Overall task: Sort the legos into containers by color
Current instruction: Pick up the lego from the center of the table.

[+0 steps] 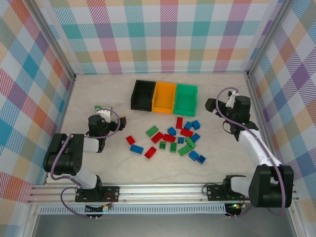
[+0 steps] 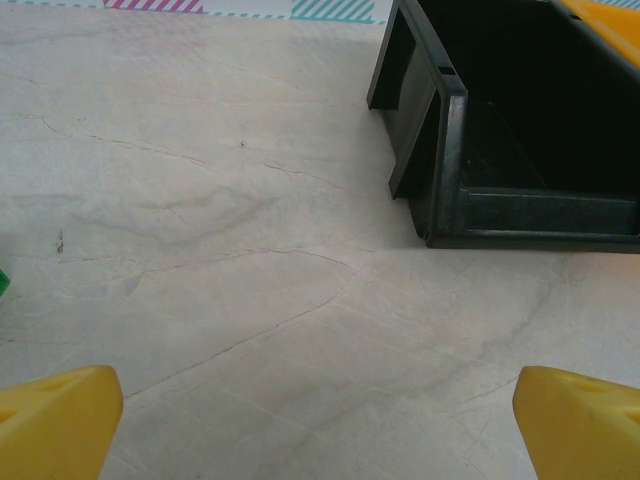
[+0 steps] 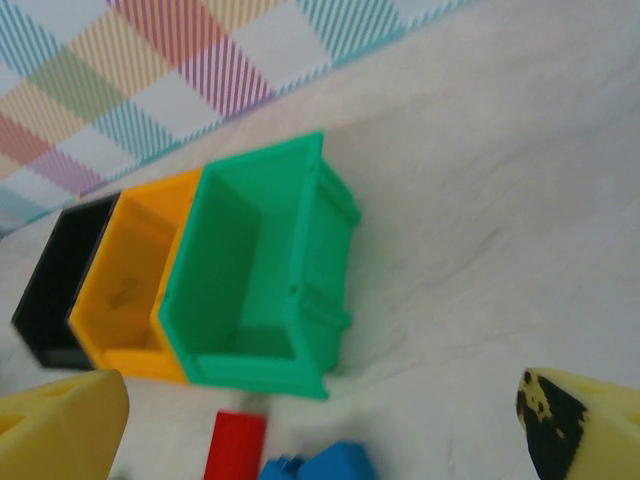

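While L cam frames black bin [image 2: 540, 215], top: legos [image 1: 169, 138].

Red, green, blue legos [image 1: 169, 138]; plaid walls [image 1: 168, 34]

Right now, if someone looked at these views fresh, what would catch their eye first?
Three joined bins stand in a row at the back of the table: the black bin, orange bin and green bin, all apparently empty. Just in front of them lies a loose scatter of red, green and blue legos. The left gripper and right gripper flank them, open and holding nothing.
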Motion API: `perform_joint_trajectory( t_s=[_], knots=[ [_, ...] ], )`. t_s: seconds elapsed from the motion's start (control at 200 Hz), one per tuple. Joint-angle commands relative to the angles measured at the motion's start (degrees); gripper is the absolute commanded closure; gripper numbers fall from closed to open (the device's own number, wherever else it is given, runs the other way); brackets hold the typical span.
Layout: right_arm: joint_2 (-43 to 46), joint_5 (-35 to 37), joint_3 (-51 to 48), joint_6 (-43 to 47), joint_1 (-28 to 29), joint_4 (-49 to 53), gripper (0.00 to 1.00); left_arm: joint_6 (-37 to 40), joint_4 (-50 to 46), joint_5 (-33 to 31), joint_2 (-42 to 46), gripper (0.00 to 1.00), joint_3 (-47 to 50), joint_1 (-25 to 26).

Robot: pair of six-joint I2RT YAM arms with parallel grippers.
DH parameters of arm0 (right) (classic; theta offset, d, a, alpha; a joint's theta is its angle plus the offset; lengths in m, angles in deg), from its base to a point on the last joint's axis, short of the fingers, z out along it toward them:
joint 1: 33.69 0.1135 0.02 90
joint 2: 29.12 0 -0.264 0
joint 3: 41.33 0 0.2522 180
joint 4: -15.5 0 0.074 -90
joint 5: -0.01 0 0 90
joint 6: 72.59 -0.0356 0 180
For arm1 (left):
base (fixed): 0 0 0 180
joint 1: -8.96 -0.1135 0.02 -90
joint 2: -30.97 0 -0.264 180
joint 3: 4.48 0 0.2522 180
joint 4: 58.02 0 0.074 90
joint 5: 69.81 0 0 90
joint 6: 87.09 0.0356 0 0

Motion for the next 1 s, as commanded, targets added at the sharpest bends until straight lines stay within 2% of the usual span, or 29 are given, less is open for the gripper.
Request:
perform_joint_trajectory(
  t_s=[0.0,0.04,0.13,0.235,0.385,0.46,0.555,0.905,0.995],
  knots=[
    [-2.9,-4.5,2.1,-2.9,3.3,12.0,0.02,1.2,1.8,1.4,-0.1,0.0,0.6,-0.3],
    [-4.7,-1.4,3.4,-1.2,5.3,16.1,0.02,1.1,1.8,1.4,-0.1,0.0,0.6,-0.4],
    [-9.0,1.0,4.3,0.0,7.6,19.0,0.04,1.1,1.8,1.4,-0.1,0.0,0.7,-0.4],
    [-15.0,0.6,7.2,1.4,9.4,21.2,0.15,1.1,1.8,1.4,0.0,0.0,0.7,-0.4],
    [-22.1,11.9,14.5,5.2,15.1,28.2,0.17,1.0,1.5,1.3,-0.1,0.0,0.4,-0.4],
    [-24.4,14.7,16.1,5.7,16.6,29.4,0.19,-0.9,0.7,-3.9,-0.3,0.0,-0.2,-0.4],
    [-26.0,15.7,16.3,5.1,16.7,29.3,0.24,-1.6,-0.3,-7.5,-0.2,0.0,-0.6,0.1],
    [-28.1,17.3,16.0,5.0,16.6,28.2,0.4,-1.4,-0.4,-8.8,-0.2,0.0,-0.6,0.8],
    [-30.2,17.2,17.0,5.1,16.6,28.4,0.41,-1.3,-0.5,-9.3,-0.2,0.0,-0.6,1.0]
  ],
)
